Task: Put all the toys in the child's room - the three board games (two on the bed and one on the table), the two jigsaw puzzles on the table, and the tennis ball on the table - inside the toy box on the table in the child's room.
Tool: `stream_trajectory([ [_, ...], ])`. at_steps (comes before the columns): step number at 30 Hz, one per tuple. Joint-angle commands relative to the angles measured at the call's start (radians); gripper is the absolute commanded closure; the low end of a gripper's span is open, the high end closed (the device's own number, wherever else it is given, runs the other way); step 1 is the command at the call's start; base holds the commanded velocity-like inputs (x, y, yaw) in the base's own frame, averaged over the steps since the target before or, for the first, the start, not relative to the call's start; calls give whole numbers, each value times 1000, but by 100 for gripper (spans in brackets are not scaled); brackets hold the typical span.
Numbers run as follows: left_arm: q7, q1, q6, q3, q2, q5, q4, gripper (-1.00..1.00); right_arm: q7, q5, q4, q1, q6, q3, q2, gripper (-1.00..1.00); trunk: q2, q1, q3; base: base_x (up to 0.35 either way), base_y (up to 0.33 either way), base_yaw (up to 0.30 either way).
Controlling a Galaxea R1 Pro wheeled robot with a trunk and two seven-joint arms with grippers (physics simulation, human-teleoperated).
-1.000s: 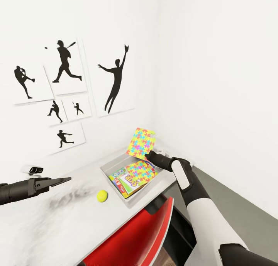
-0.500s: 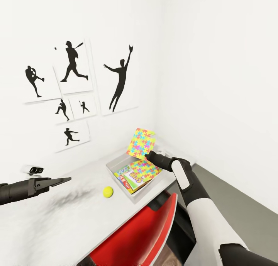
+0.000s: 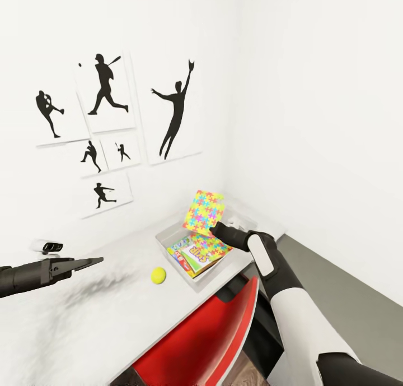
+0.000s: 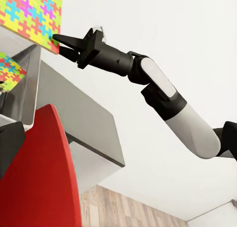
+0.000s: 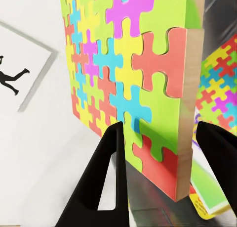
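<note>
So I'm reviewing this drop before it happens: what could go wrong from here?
The right hand pinches the jigsaw puzzle by one edge, held upright above the toy box. Released like this, it may land on edge, lean on the wall or tip out. The tennis ball lies loose on the table beside the box; a nudge might roll it off.

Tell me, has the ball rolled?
No. The ball keeps its spot beside the toy box, off its near corner; the camera turned, shifting the whole picture.
</note>
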Motion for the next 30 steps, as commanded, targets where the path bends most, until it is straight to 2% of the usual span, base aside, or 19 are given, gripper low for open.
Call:
stream_trajectory([
  [1,-4,-1,11,0,0,0,0,-100,4,0,4,-1,6,-4,1,100,-2,1,-4,0,0,0],
  [6,-4,-1,11,0,-1,0,0,-100,0,-3,55,-6,11,-4,1,100,-2,1,-12,0,0,0],
  [14,-3,-1,11,-1,-1,0,0,-100,-6,-10,69,-14,18,-4,1,100,-2,1,-25,0,0,0],
  [23,-2,-1,11,-2,-1,0,0,-100,-83,-12,81,-39,30,-6,1,100,-2,1,-40,0,0,0],
  [30,-3,-1,11,-1,-1,-1,0,-100,-98,-12,106,-67,30,-6,1,100,-2,1,-51,0,0,0],
])
